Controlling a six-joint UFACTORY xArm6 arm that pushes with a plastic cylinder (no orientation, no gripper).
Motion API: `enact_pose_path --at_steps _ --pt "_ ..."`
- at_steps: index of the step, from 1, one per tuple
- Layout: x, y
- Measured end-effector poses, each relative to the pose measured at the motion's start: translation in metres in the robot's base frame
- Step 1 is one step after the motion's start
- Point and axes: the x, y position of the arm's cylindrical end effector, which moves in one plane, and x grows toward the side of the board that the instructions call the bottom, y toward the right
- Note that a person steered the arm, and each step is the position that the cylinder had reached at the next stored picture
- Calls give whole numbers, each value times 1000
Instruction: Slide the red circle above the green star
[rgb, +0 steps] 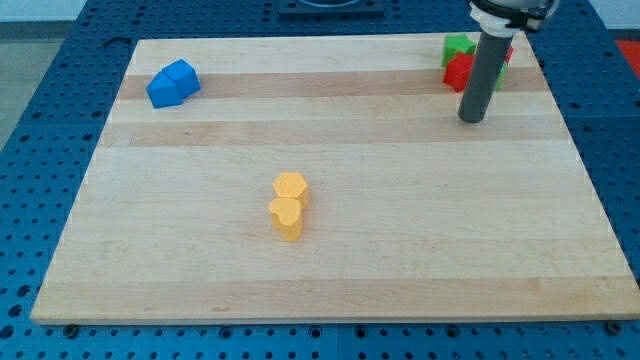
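Observation:
A red block (459, 72), its shape partly hidden by my rod, sits near the board's top right corner. A green block (458, 46) lies just above it, touching it; more red and green show to the right of the rod (507, 56). My tip (472, 118) rests on the board just below and slightly right of the red block. The rod hides the middle of this cluster, so the shapes cannot be made out.
Two blue blocks (172, 83) lie together at the view's top left. A yellow hexagon (290, 185) and a yellow heart (287, 216) sit touching near the board's middle. The wooden board (330, 280) lies on a blue perforated table.

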Motion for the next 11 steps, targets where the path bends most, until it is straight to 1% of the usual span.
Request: enact_pose_path --at_steps 2,3,4,5,6,7,8,10,11 --pt "0 1" --pt "1 11" --pt "1 31" --pt "1 72" --pt "-34 80" --pt "-90 80" --pt "-122 79" --pt "-134 85" --pt "-171 86"
